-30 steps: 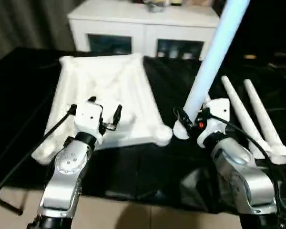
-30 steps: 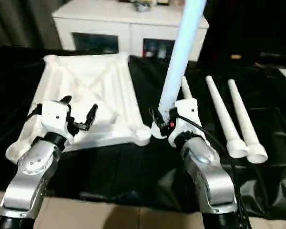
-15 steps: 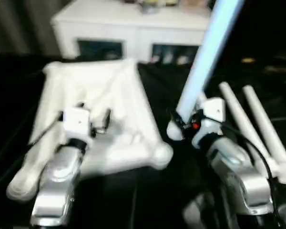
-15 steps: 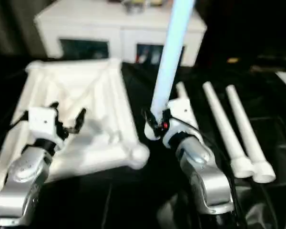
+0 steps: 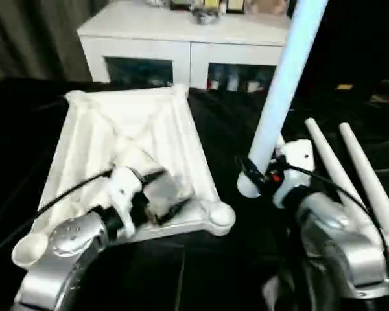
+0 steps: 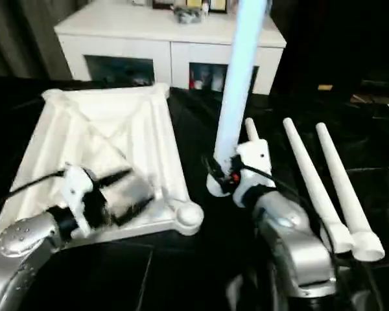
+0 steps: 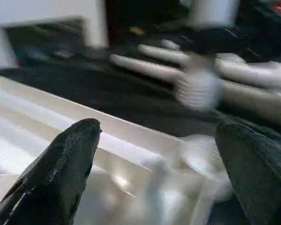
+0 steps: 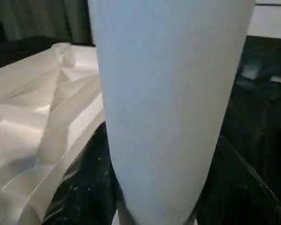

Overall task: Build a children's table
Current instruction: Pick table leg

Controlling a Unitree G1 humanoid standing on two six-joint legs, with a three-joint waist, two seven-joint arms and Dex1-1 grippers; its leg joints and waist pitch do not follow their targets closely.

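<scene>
Unmarked white table top (image 5: 126,139)

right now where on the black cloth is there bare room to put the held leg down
Bare cloth runs between the table top and the loose legs, though the right gripper, holding the leg upright, stands in it. More lies along the near edge, between the forearms. It is crowded at the top's near corner, where the open left gripper hovers.

Looks like a living room at home, or a room dressed up as one: a white cabinet (image 5: 188,48) with glass-fronted compartments (small bits and bobs on top), grey curtains (image 5: 35,35) behind it, and a black cloth (image 5: 227,123) over the work surface.
</scene>
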